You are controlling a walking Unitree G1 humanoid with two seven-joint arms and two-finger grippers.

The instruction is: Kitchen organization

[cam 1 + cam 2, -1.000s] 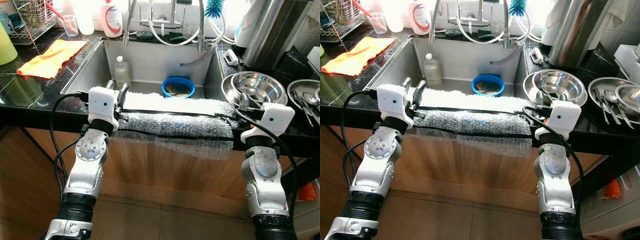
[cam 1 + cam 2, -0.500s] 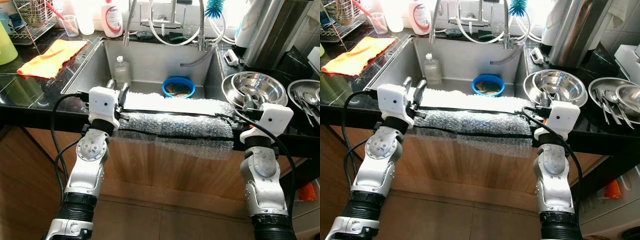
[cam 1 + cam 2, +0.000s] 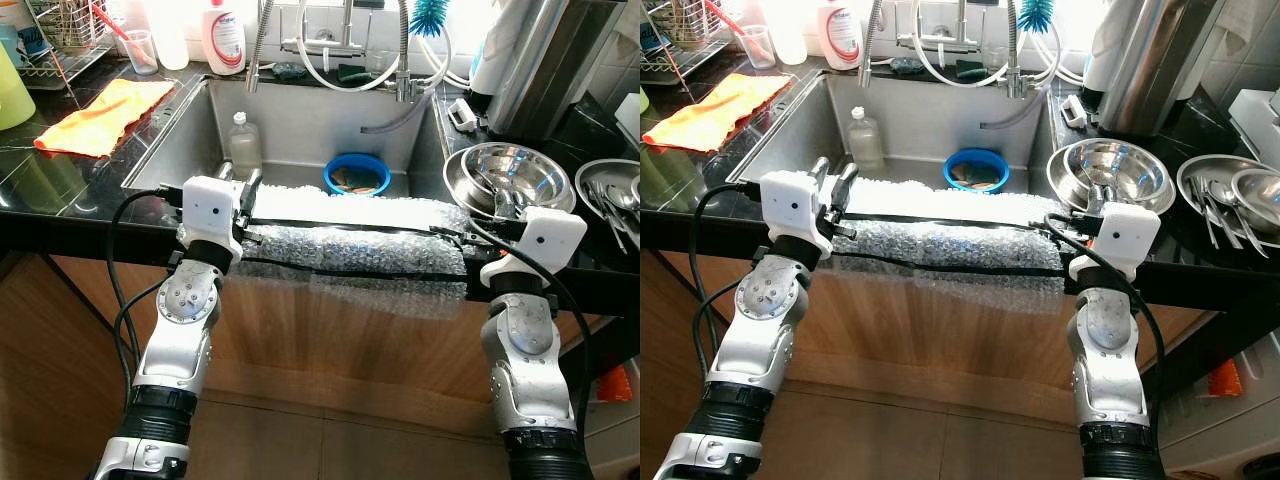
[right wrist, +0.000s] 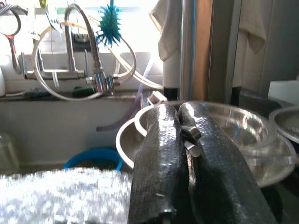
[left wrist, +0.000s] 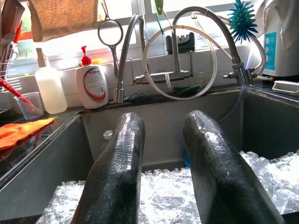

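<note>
A sheet of bubble wrap lies draped over the front rim of the steel sink. My left gripper hovers at the sheet's left end, open, with nothing between its black fingers. My right gripper is at the sheet's right end, closed on the metal handles of utensils just in front of a steel mixing bowl. Inside the sink are a blue bowl and a clear plastic bottle.
An orange cloth lies on the black counter at the left, beside a dish rack. A soap bottle and coiled faucet hoses stand behind the sink. A tray of cutlery is at the far right.
My left gripper has shifted slightly to the right over the left end of the bubble wrap. The right gripper has stayed in place.
</note>
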